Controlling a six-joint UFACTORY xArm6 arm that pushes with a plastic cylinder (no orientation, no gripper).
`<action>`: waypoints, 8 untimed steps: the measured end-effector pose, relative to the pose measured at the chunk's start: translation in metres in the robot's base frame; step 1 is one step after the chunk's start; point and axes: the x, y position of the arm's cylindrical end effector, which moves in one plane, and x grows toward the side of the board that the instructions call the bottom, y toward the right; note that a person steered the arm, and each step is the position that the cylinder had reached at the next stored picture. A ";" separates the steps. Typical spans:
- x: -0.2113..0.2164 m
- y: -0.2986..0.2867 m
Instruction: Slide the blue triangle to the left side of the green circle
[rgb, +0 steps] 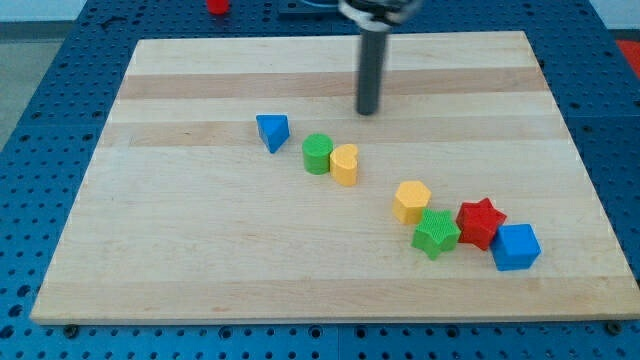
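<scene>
Beside the green circle (317, 153), the blue triangle (272, 131) sits close; my gripperless tip (368, 110) could overshoot, jostling both.

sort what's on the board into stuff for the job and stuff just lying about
For the job: blue triangle, green circle, my tip, above and right of both.

Lying about: yellow heart, yellow hexagon, green star, red star, blue cube.
</scene>
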 end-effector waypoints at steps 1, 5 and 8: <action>-0.001 -0.090; 0.059 -0.118; 0.067 -0.121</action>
